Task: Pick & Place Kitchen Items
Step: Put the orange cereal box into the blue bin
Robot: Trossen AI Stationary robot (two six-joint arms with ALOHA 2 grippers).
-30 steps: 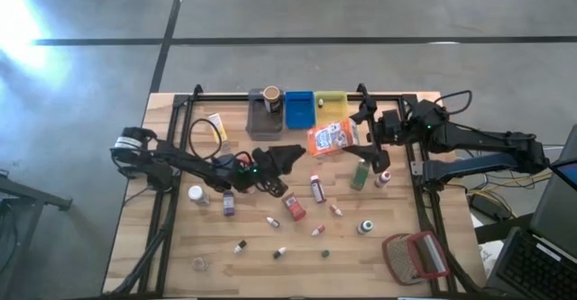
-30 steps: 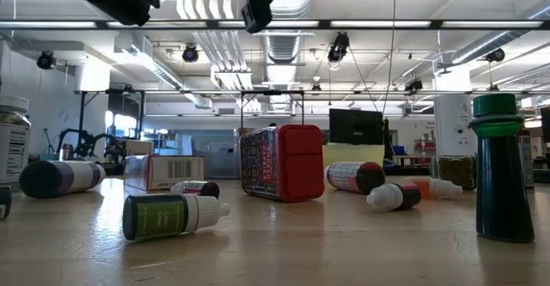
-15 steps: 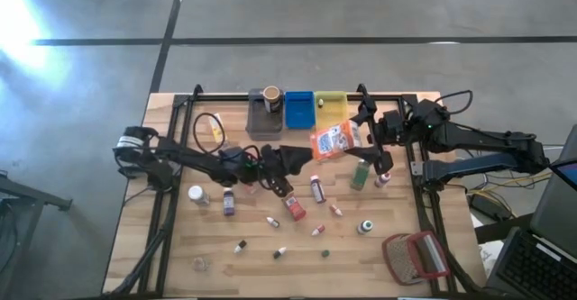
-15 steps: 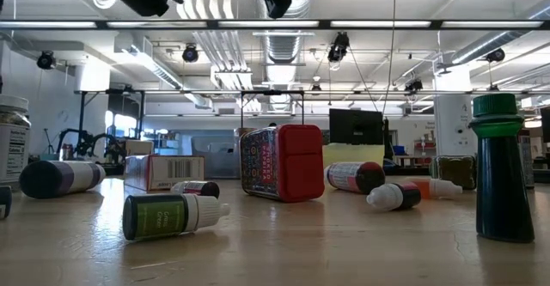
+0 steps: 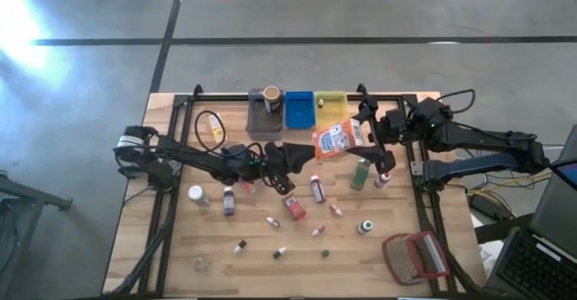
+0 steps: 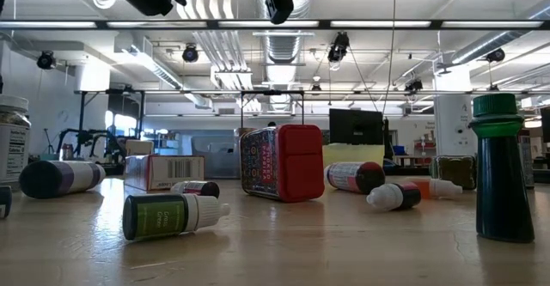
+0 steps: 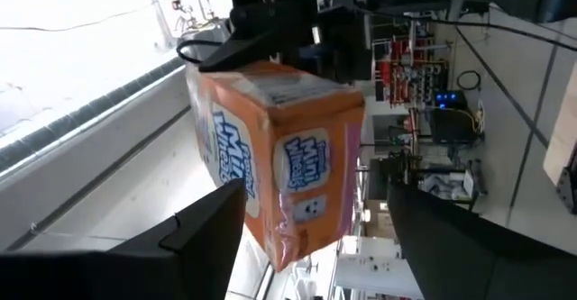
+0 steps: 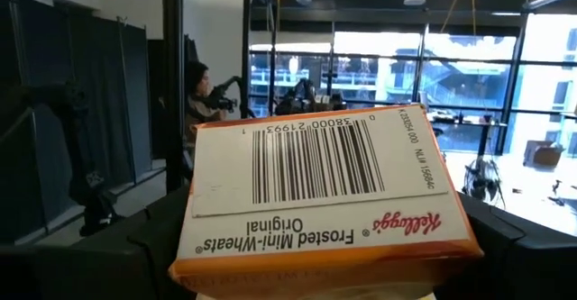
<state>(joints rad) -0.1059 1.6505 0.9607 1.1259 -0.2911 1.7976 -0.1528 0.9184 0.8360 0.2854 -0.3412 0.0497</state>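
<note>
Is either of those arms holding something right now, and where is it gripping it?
Yes. The right gripper holds the orange cereal box by its barcode end, above the table. The left gripper is open, facing the box.

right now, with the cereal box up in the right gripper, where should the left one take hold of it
On the free lower half of the orange cereal box, across its two broad printed faces. The right gripper clamps the far end, so only the near end is clear. The left gripper already faces that end with its fingers spread, so it should probably come straight in, from the left arm's side.
</note>
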